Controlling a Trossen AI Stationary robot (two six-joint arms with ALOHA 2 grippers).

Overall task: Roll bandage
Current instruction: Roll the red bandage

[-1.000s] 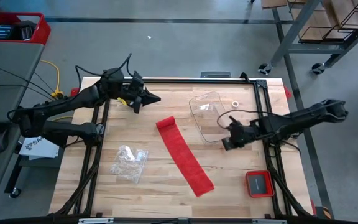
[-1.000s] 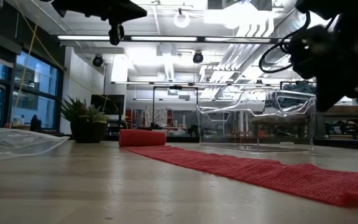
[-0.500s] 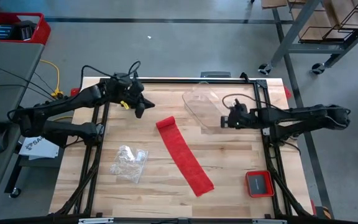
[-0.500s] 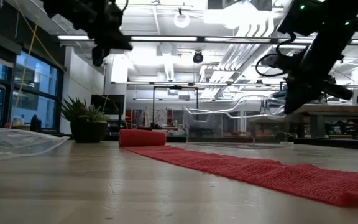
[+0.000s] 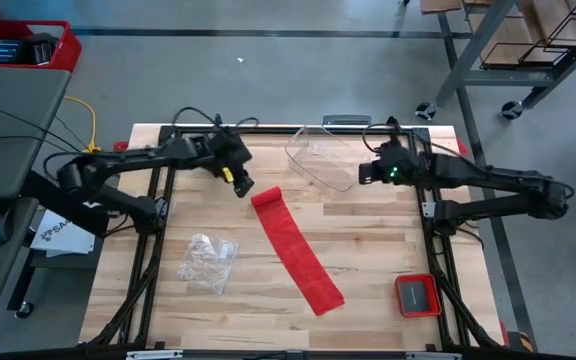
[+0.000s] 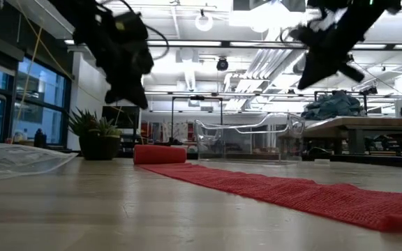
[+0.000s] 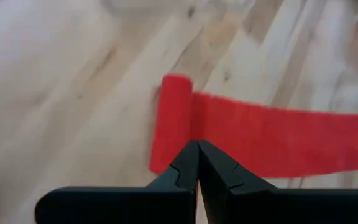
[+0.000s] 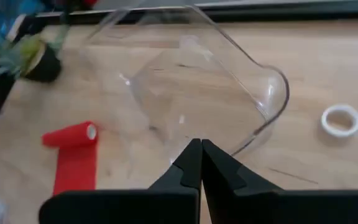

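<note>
- On the high view I see the bandage (image 5: 296, 247) lying diagonally on the wooden surface (image 5: 368, 270). Its rolled end is toward the far side, and the flat strip runs toward the near right.
- The left hand (image 5: 241, 187) sits just beside the rolled end. The high view does not resolve its fingers.
- The left wrist view shows what the high view cannot: the left hand (image 7: 197, 163) has its fingers (image 7: 182, 168) pressed together, gripping nothing, above the roll.
- The right hand (image 5: 366, 172) is at the far right, next to the clear plastic container (image 5: 320, 158).
- The right wrist view shows the right hand (image 8: 201, 163) fully closed and empty. Only this view clearly shows a small white ring (image 8: 342, 119) on the surface to the right of the container.
- The low view shows the roll's height above the flat strip (image 6: 160, 154).
- A crumpled clear bag (image 5: 209, 260) and a red tray (image 5: 417, 295) lie apart from the bandage.
</note>
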